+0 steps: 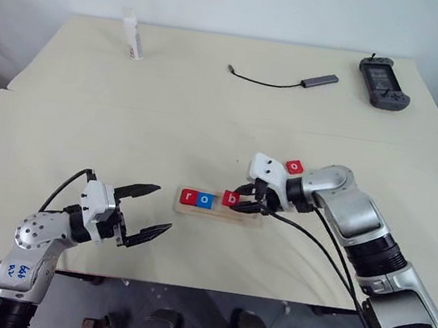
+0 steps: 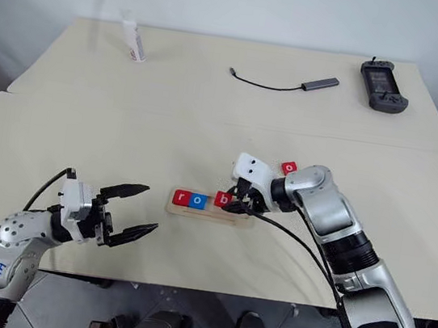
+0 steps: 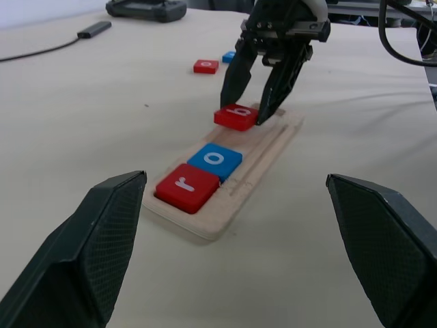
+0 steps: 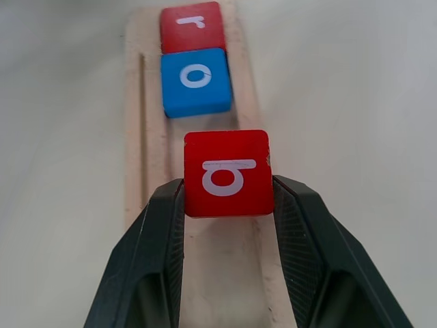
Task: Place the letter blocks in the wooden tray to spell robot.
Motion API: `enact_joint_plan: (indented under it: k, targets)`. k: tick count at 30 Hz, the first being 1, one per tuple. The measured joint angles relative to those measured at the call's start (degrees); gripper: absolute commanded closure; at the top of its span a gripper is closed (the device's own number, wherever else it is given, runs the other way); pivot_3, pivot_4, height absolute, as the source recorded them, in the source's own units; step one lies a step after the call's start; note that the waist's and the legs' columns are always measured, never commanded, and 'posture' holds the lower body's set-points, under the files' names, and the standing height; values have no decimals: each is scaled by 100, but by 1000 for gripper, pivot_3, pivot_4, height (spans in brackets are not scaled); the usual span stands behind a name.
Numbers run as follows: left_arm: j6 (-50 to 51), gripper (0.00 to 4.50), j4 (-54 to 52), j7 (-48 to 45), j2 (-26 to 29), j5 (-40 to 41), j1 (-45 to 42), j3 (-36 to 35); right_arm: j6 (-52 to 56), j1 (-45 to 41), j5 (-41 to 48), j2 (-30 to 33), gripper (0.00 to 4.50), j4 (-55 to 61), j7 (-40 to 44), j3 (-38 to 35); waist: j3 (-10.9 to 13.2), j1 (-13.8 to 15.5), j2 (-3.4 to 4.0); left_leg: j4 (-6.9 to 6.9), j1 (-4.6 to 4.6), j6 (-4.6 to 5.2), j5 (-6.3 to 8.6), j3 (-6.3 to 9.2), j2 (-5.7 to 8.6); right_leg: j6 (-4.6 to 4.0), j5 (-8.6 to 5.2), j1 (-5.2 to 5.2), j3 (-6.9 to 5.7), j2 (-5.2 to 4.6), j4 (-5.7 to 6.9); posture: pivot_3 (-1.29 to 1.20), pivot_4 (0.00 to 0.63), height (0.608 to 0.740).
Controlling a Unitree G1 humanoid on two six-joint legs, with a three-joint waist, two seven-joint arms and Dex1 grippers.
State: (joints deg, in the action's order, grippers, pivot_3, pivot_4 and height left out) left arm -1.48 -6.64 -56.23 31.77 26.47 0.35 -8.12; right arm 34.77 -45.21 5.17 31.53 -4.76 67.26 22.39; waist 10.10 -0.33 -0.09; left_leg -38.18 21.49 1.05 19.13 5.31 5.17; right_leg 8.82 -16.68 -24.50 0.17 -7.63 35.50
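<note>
Head views: wooden tray [image 1: 248, 219] lies near the table's front edge, between the 2 arms. Red "r" block [image 1: 188, 197] and blue "o" block [image 1: 205, 201] sit in its 2 leftmost slots, touching. Right gripper [image 1: 244, 201] is clamped on the red "b" block [image 1: 231, 198], holding it over the tray just beside the blue "o". Another red "o" block [image 1: 294, 166] lies on the table behind the right wrist, off the tray. Left gripper [image 1: 150, 208] hangs to the left of the tray, fingers spread wide, nothing in it.

Left wrist view: "b" is pinched by its 2 side edges and looks slightly above the tray floor, not seated. Far behind it, the red tile and a blue block [image 3: 229, 56] wait on the table; letter on the blue one is too small to read.

Right wrist view: fingers [image 4: 153, 232] press both sides of "b", which is lined up with the tray channel, a small gap to the blue "o".

Step in hand, my read: placing letter 3 of 5. Next move calls for lowering "b" flat into slot 3, snug against "o", then releasing without dragging it. Risk: tile catching the rim or nudging "o".
</note>
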Motion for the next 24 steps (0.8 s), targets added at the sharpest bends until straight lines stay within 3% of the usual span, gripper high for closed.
enact_joint_plan:
  k: [6,14,15,20,24]
  targets:
    - [-16,0,-59,85,1,0,31,0,23,0,0,-204,3041,5,-6,46,0,6,0,-2,0,0,0,0,1,0,0,0,0,-1,1,0,150,740]
    - [-18,0,-160,135,3,0,40,-2,85,-7,-2,-297,223,6,-27,137,0,4,0,-1,0,0,0,0,1,0,0,0,0,0,1,0,150,740]
    - [-18,0,-161,139,3,0,40,-2,113,-7,1,-301,40,12,-33,137,0,4,0,-1,0,0,0,0,1,0,0,0,0,0,2,0,150,740]
    - [-17,0,-174,144,3,2,28,10,195,76,192,-109,40,401,6,-4,0,11,0,0,0,0,0,0,1,0,0,0,0,-1,0,0,150,740]
    - [-27,0,-156,96,3,7,20,22,-118,678,602,437,40,961,44,-959,-2,89,-3,0,1,3,2,17,8,0,0,12,-7,-3,-7,0,150,740]
